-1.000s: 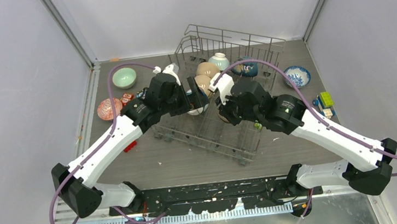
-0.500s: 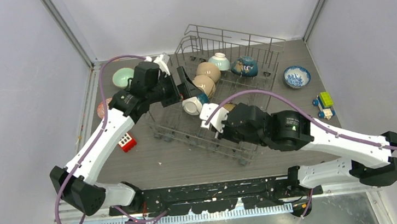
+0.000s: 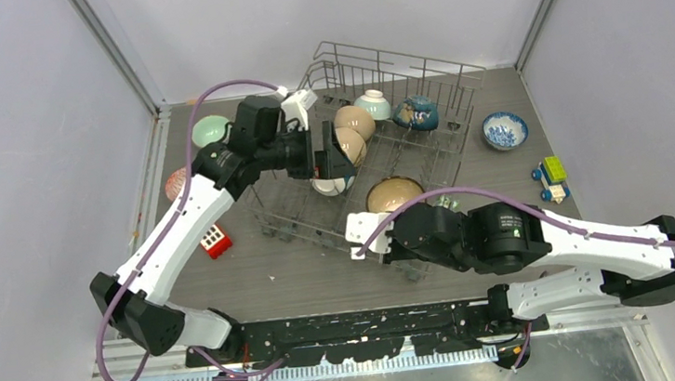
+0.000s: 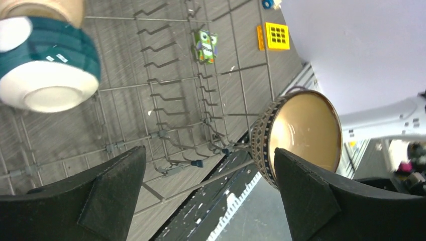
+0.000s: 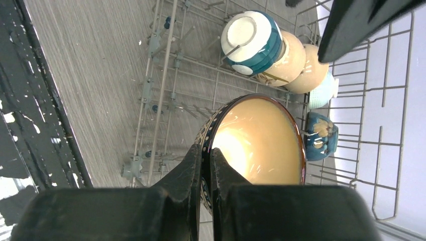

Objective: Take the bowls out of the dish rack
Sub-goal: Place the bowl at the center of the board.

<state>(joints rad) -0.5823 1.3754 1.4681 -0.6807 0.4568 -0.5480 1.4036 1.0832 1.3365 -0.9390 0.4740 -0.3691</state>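
The grey wire dish rack [image 3: 396, 59] stands at the table's middle. My right gripper [image 5: 207, 155] is shut on the rim of a dark patterned bowl with a tan inside [image 5: 256, 140], held over the rack's near side [image 3: 395, 194]. My left gripper [image 3: 326, 157] is open and empty above the rack's left part, just above a white-teal bowl [image 3: 331, 185] lying on its side [image 4: 47, 65]. Two tan bowls [image 3: 350, 131], a pale mint-white bowl [image 3: 372, 103] and a dark blue bowl [image 3: 416, 113] rest in the rack's far part. The held bowl also shows in the left wrist view [image 4: 301, 133].
A mint green bowl [image 3: 209, 130] and a pink-red bowl [image 3: 174, 183] sit left of the rack, a blue-white patterned bowl [image 3: 504, 130] right of it. A red block [image 3: 215, 241] lies near left. Toy blocks [image 3: 552, 174] lie right. A green owl figure [image 4: 205, 45] stands by the rack.
My right arm has drawn back toward the near edge, carrying the dark tan-inside bowl out over the rack's near side. My left arm rose a little and turned, gripper staying open over the white-teal bowl.
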